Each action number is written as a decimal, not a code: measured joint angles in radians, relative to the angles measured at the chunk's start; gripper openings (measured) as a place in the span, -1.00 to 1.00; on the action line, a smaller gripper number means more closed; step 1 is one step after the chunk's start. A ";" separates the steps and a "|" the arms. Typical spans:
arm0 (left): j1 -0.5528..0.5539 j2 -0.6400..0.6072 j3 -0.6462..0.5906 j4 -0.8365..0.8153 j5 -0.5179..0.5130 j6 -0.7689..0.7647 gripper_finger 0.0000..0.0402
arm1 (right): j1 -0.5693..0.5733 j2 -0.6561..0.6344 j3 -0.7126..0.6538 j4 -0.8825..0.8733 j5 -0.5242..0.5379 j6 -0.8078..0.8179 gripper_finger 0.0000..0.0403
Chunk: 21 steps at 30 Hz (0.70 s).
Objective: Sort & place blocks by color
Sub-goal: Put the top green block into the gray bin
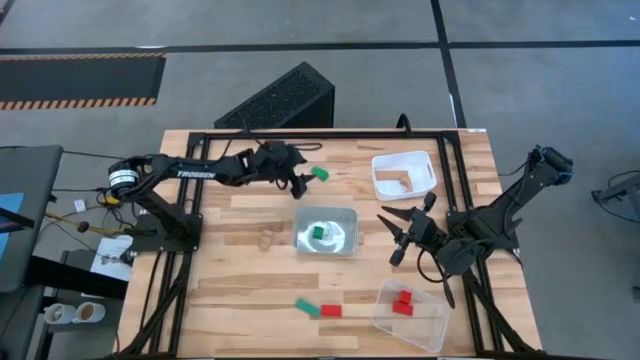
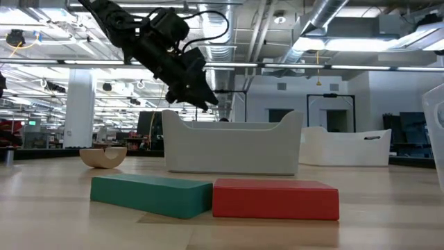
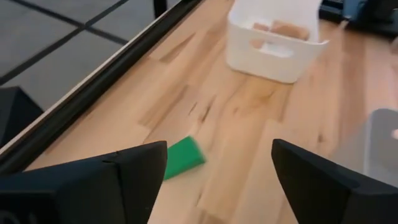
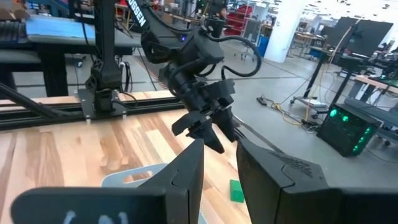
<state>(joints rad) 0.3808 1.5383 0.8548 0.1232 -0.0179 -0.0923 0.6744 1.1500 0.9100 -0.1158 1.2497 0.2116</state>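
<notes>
My left gripper (image 1: 300, 181) is open and raised over the far middle of the table, seen in the low view (image 2: 201, 98) well above the wood. A small green block (image 3: 183, 158) lies flat on the table just beyond its fingers (image 1: 320, 173). The silvery tray (image 1: 345, 240) holds one green block (image 1: 318, 232). Plain wood blocks (image 1: 398, 181) sit in the white tray (image 1: 425, 166), and red blocks (image 1: 402, 303) in the clear tray (image 1: 425, 330). A green block (image 2: 149, 193), a red block (image 2: 276, 198) and a wood block (image 1: 266, 238) lie loose. My right gripper (image 1: 392, 238) waits open beside the silvery tray.
A black frame rail (image 3: 93, 81) runs along the table's far edge, close behind the left gripper. The loose green and red blocks (image 1: 318, 309) lie side by side near the near edge, left of the clear tray. Bare wood lies at the table's left side (image 1: 230, 290).
</notes>
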 joint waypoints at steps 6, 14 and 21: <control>0.045 0.019 0.084 -0.143 0.015 0.040 0.44 | -0.033 0.000 0.000 0.003 -0.025 0.004 -0.41; 0.063 0.173 0.255 -0.313 0.038 0.113 0.44 | -0.055 0.001 0.000 -0.004 -0.053 0.026 -0.41; 0.084 0.290 0.340 -0.384 0.144 0.165 0.44 | -0.046 0.000 0.000 -0.016 -0.081 0.027 -0.41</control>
<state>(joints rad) 0.4647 1.8279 1.1943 -0.2610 0.1265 0.0723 0.6285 1.1503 0.9100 -0.1321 1.1684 0.2382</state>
